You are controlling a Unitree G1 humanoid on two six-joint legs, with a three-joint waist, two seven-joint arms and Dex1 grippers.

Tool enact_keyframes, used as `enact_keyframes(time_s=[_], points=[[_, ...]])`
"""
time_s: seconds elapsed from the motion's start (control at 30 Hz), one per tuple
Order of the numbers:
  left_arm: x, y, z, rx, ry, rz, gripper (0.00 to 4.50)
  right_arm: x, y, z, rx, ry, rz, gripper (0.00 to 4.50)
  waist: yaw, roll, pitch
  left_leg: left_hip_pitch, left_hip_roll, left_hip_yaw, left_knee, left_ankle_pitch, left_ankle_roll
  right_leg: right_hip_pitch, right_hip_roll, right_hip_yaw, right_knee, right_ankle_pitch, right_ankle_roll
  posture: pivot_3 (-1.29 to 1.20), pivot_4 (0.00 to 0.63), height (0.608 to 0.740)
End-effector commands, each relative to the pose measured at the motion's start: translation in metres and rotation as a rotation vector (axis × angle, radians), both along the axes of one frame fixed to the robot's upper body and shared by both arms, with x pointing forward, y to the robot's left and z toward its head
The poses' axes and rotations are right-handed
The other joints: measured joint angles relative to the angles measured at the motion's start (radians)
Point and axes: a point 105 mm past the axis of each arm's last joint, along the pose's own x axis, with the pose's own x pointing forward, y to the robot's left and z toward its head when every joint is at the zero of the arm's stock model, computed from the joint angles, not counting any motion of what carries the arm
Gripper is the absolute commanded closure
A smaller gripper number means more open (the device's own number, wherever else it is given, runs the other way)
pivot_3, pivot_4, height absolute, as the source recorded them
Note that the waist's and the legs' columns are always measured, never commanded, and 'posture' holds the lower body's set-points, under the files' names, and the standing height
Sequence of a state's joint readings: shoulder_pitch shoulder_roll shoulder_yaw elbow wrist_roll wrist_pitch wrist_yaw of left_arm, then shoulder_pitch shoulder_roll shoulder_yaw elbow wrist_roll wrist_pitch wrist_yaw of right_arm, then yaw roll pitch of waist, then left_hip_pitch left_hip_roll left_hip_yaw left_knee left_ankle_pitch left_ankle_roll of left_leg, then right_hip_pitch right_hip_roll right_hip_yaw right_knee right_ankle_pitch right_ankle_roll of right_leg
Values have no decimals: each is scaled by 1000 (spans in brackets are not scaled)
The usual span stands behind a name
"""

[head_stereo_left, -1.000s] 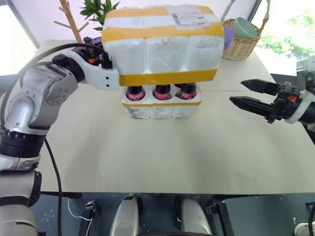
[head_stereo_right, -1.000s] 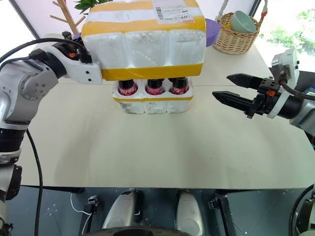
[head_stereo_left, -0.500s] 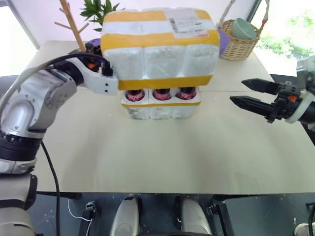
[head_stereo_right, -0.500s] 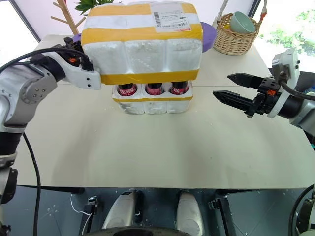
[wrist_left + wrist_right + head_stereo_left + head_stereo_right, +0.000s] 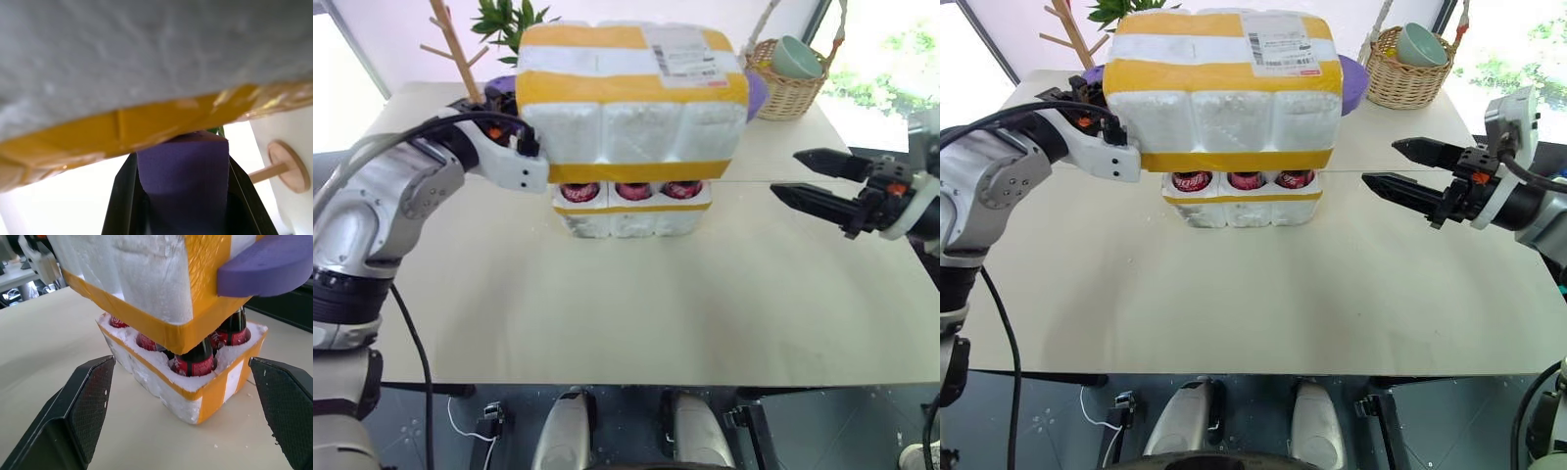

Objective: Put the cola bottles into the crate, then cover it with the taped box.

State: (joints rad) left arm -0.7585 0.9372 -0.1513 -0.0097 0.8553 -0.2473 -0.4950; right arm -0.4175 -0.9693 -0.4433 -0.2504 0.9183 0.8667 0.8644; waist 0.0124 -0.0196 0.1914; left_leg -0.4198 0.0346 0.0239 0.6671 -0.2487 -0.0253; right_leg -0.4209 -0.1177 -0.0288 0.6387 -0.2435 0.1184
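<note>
Left gripper (image 5: 530, 147) is clamped shut on the left side of the taped box (image 5: 631, 98), holding it up over the crate (image 5: 633, 210) so its bottom yellow band hangs just above the crate rim. You can see a thin gap between the two, and the red labels of the cola bottles (image 5: 633, 191) peek out through it. Box looks pretty much level and lined up over the crate, not seated on it yet.

Biggest thing around is the pale table (image 5: 636, 304), with the crate sitting toward its far middle. The box is a chunky white foam thing with lobed sides, wide yellow tape bands and a paper label (image 5: 683, 54) on top. The crate is a low white foam tray with a yellow band round it, and the bottles stand in its wells, three across the front row. From the right wrist camera you can spot more bottles (image 5: 194, 363) behind, necks going up inside the box.

Right gripper (image 5: 813, 178) sits off to the right, well apart from the crate, its two black fingers spread wide, holding nothing and pointing at the crate side.

Behind it all: a wicker basket (image 5: 793, 86) with a pale green bowl (image 5: 795, 57) in it, a purple thing (image 5: 757, 93) tucked behind the box's right corner, a potted plant (image 5: 509, 20) and a wooden branch stand (image 5: 458, 44) at the far left.
</note>
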Motion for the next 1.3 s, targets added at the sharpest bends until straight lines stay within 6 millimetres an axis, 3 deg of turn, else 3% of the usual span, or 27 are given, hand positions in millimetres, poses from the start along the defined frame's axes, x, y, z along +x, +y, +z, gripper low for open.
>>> enact_keyframes(time_s=[0.03, 0.27, 0.5, 0.83, 1.17, 1.3], points=[[16, 20, -40, 54, 125, 77, 4090, -2, 2, 10, 5, -41, 13, 0, 0, 1, -1, 0, 0, 0, 0, 0, 0, 0, 0, 0, 0, 0, 0, 0, 150, 736], [22, 12, -44, 30, 150, 16, 4090, -3, 3, 8, 9, -39, 14, 0, 0, 1, -2, 3, 0, 0, 0, 0, 0, 3, 0, 0, 0, 0, 0, 0, 150, 736], [11, 9, -31, -4, 149, -9, 4090, -3, 3, 8, 5, -38, 12, 0, 0, 2, -2, 11, 0, 0, -2, 0, 0, 12, 0, 0, -4, 0, 0, 0, 150, 736], [-3, 1, 26, -124, 112, 0, 4090, -3, 5, 2, 16, -27, 13, 0, 0, 2, -2, 11, 0, 0, -3, 0, 0, 12, 0, 0, -5, 0, 0, 0, 150, 736], [-7, -4, 35, -126, 75, -20, 4090, -3, 7, -2, 29, -22, 16, 0, 0, 1, -1, 10, 0, 0, -3, -1, 1, 12, 0, 0, -6, 0, 0, 0, 150, 736], [-5, 3, 65, -150, -20, 8, 4090, -3, 6, -1, 26, -22, 14, 0, 1, 0, -1, 10, 0, 0, -3, -1, 1, 12, 1, 0, -6, 0, 0, 0, 150, 736]])
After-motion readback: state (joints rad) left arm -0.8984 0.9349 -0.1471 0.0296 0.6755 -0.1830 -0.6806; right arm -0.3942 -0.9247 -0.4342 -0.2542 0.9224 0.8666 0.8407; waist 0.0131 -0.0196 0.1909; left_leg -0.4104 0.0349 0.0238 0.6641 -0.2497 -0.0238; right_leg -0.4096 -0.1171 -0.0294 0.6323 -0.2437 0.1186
